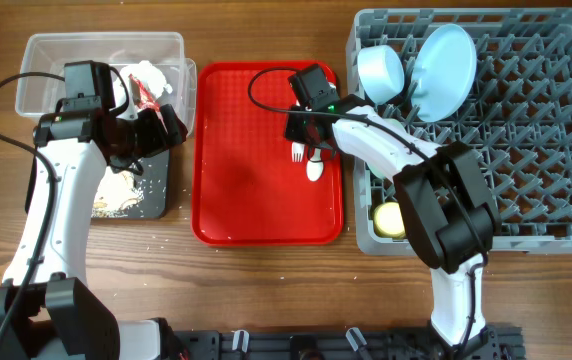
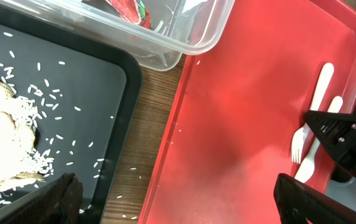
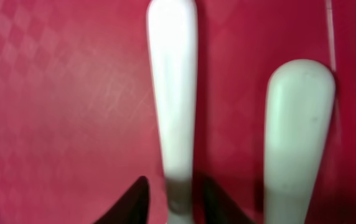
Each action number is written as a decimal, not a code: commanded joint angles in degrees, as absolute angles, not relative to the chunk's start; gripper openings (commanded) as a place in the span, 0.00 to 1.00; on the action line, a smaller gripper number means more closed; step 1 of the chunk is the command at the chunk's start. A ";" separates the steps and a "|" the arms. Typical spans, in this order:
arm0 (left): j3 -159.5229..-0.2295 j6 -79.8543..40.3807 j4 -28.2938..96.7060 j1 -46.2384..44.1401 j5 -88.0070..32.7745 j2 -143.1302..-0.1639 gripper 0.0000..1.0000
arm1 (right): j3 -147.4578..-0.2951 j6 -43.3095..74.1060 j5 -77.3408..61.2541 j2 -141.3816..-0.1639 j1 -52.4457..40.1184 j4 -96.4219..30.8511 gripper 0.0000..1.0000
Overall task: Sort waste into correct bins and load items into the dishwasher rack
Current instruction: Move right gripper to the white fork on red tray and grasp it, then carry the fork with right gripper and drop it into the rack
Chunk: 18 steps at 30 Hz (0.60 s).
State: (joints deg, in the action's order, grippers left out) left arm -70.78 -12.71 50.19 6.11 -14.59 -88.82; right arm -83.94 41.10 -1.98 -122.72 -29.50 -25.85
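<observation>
the left arm bends in over the black tray [image 1: 156, 190], its left hand [image 2: 175, 186] spread wide above the gap between that tray and the red tray [image 1: 236, 200]. the right arm stretches from beside the dishwasher rack [image 1: 536, 150] onto the red tray, right hand [image 3: 177, 200] low, dark fingertips [image 3: 135, 200] flanking one white handle [image 3: 172, 93]; whether they pinch it cannot be told. that close view cuts off both utensil heads, while overhead shows fork [image 1: 297, 153] and spoon [image 1: 314, 168] side by side. the wrapper [image 1: 146, 88] sits in the clear tub [image 1: 51, 65], rice [image 2: 16, 118] on the black tray.
</observation>
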 commanded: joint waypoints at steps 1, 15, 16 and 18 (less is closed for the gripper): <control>-71.59 -12.19 50.24 6.39 -14.24 -88.07 1.00 | -83.74 43.64 -0.16 -126.02 -29.76 -26.39 0.17; -71.59 -12.19 50.24 6.39 -14.24 -88.07 1.00 | -86.17 37.47 -4.27 -122.67 -29.71 -32.91 0.04; -71.59 -12.19 50.24 6.39 -14.24 -88.07 1.00 | -86.17 37.47 -4.29 -122.41 -29.71 -33.15 0.04; -71.59 -12.19 50.24 6.39 -14.24 -88.07 1.00 | -86.19 37.47 -4.29 -122.34 -29.74 -33.54 0.04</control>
